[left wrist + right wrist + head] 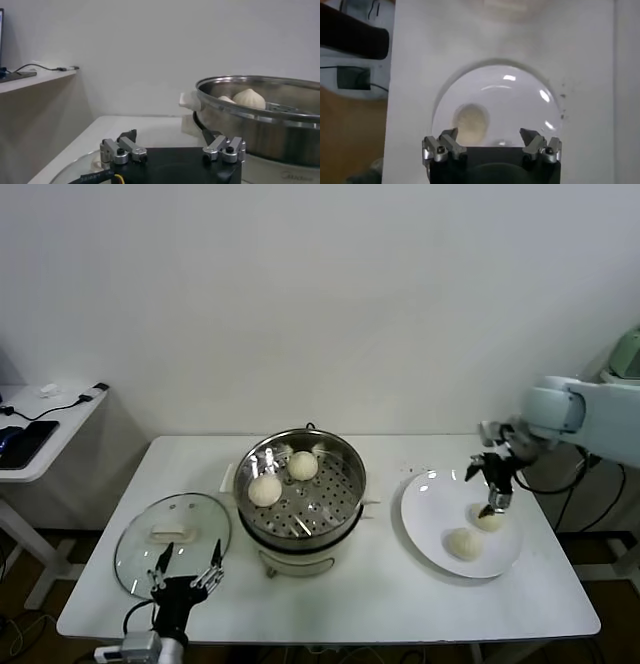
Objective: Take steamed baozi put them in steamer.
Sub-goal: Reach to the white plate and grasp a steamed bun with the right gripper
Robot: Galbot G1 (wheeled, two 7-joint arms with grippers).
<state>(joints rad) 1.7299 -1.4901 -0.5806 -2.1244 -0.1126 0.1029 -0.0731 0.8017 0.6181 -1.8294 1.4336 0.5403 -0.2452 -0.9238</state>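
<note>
Nearest me, my left gripper (187,569) hangs released over the table's front edge by the glass lid (172,542), while my right gripper (493,496), spread empty, hovers directly above the plate's (425,514) rear bun (489,518).

Right claw (493,494) reaches forward, jaws apart; left claw (187,569) parked well above the table, spread.

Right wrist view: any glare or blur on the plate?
Right wrist view: bright glare spots on the plate, the baozi soft and out of focus. Head view: small glare spots on the plate, both baozi slightly soft.
</note>
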